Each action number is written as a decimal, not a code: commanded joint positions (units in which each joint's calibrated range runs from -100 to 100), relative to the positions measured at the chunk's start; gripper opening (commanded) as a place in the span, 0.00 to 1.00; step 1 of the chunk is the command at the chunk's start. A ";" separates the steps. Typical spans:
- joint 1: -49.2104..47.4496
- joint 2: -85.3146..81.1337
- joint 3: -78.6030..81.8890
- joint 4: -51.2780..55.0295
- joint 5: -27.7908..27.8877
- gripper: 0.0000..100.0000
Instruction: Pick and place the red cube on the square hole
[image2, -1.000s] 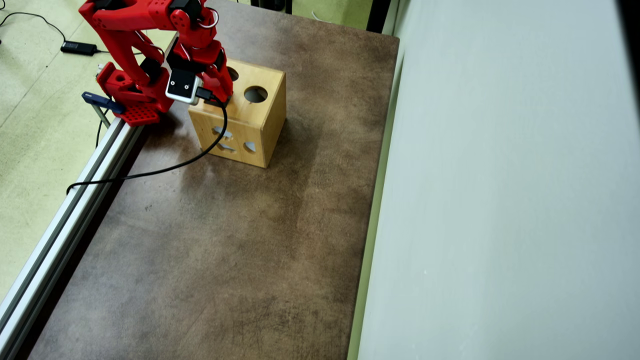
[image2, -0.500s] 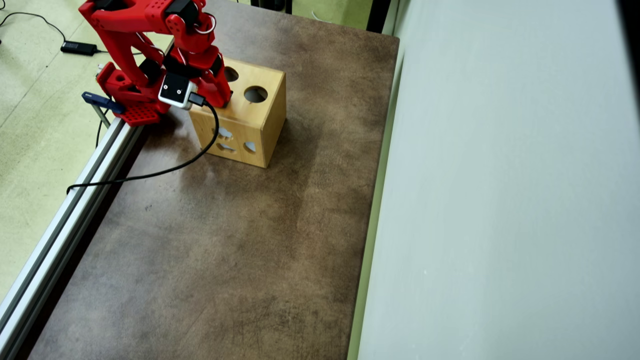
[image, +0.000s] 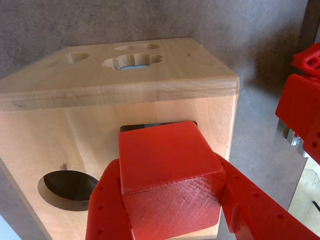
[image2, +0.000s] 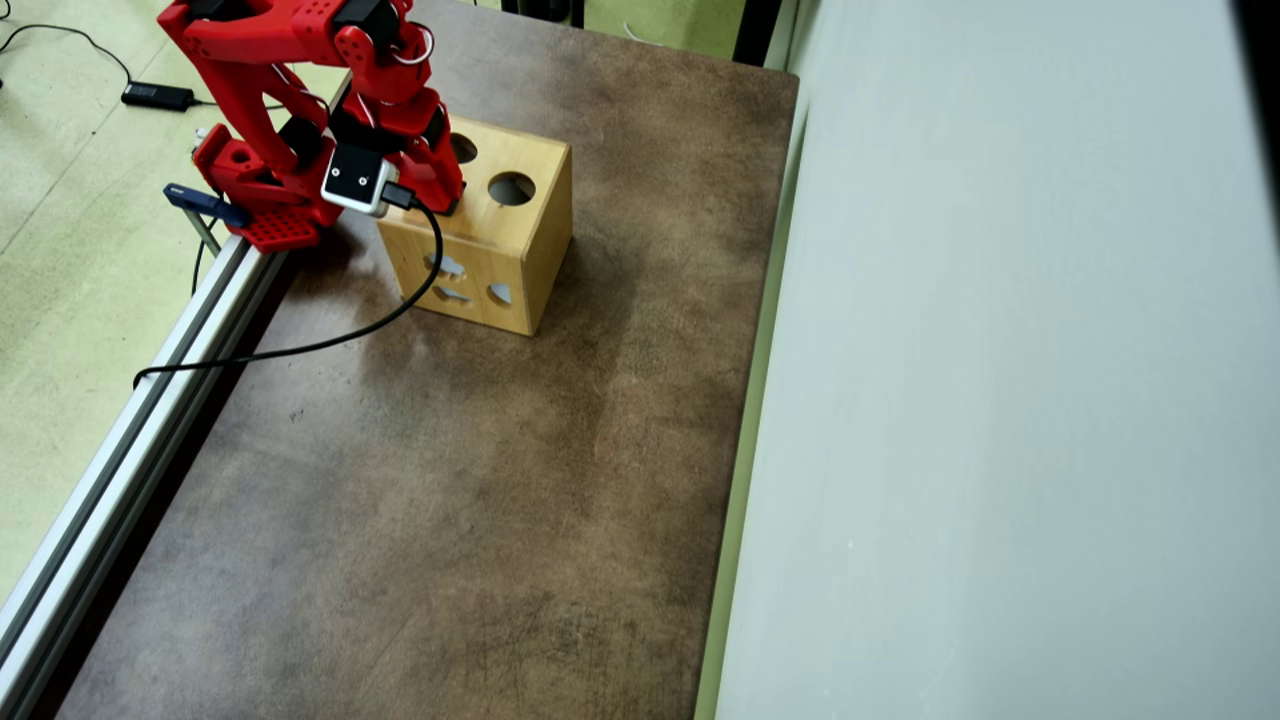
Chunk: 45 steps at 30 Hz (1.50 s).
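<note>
In the wrist view the red cube (image: 167, 165) fills the middle, and my gripper (image: 172, 202) is shut on it, one red finger (image: 107, 207) on each side. Right behind the cube lies the square hole (image: 134, 127) in the wooden box (image: 75, 135); only a thin dark strip of it shows above the cube's far edge. In the overhead view my gripper (image2: 440, 200) points down onto the left part of the wooden box's top face (image2: 520, 225). There the arm hides both the cube and the square hole.
A round hole (image: 67, 187) lies left of the cube on the same face, with another (image2: 511, 188) showing from above. Other cut-outs mark the adjoining faces (image2: 450, 280). The arm's base (image2: 260, 190) and a metal rail (image2: 150, 390) line the table's left edge. A black cable (image2: 330, 340) trails over the brown tabletop (image2: 450, 500).
The wrist has moved only very slightly over the box's top face. The gripper tip has stayed at about the same spot on the box. The box has not moved.
</note>
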 joint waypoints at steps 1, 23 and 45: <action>-0.38 -0.17 -2.24 -1.59 0.24 0.07; -2.01 -0.17 -1.79 -1.59 0.34 0.07; -1.34 -0.26 3.04 -1.59 0.34 0.07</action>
